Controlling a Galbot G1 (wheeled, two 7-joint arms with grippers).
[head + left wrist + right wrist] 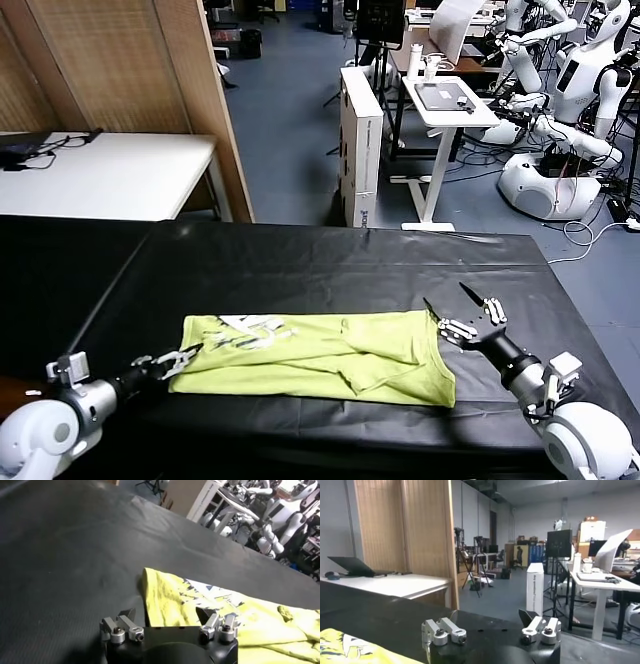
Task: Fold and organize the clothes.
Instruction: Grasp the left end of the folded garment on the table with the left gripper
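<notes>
My left gripper [180,357] and right gripper [462,311] had jaws spread at the T-shirt's [330,355] ends. A thin pinch could slip, spoiling the fold.

a black-covered table [300,265] fronts a blue-grey floor [285,120], wooden panels [120,65] and a white desk [110,180].

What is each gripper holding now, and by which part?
Nothing is held. The left gripper is open at the left edge of the T-shirt; the right gripper is open, raised beside its right edge.
</notes>
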